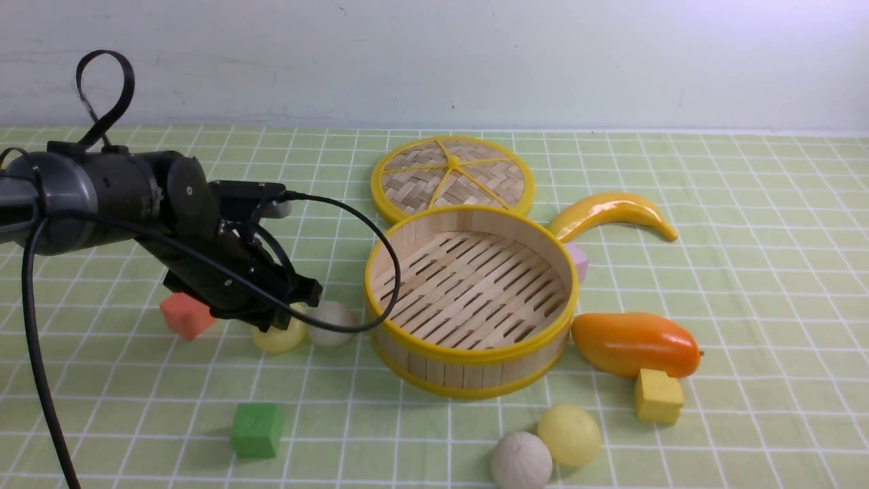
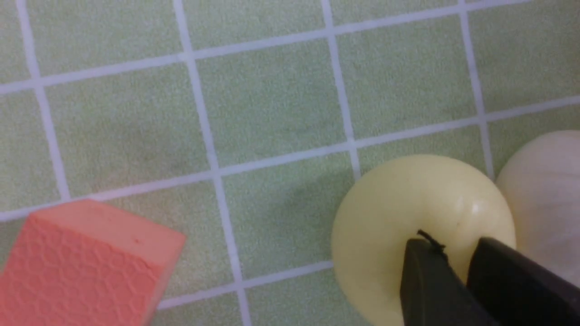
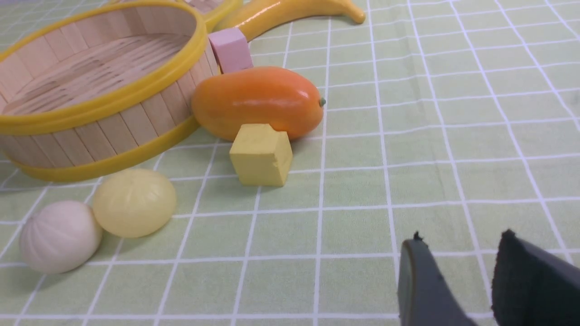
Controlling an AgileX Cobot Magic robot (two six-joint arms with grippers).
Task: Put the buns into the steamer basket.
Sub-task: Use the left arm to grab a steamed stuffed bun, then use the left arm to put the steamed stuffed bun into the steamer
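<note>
1. your left gripper (image 1: 293, 314) is sitting low, left of centre in the front view, with its black fingers angling down onto the pale yellow round toy bun (image 1: 278, 337).
2. in the left wrist view the two fingertips (image 2: 421, 271) are standing close together on top of that bun, with a thin gap between them. you cannot tell whether they are pinching its soft skin or only touching it.
3. the off-white pleated toy bun (image 1: 331, 322) is touching the yellow one on its right, and the orange-red foam cube (image 1: 187, 314) is lying just beside it on the left. that crowding is likely why the fingers are coming from above.
4. the round bamboo-slat steamer basket with yellow rims (image 1: 468, 353) is standing at frame centre, just right of this pair, and is holding no bun yet.
5. the second pale yellow bun (image 1: 569, 435) and the second off-white bun (image 1: 521, 462) are touching each other at lower centre, in front of the basket.
6. your right gripper (image 3: 460, 253) is showing only in its wrist view. its jaws are standing apart with nothing between them, over bare cloth and well apart from that second pair, probably waiting its turn.
</note>
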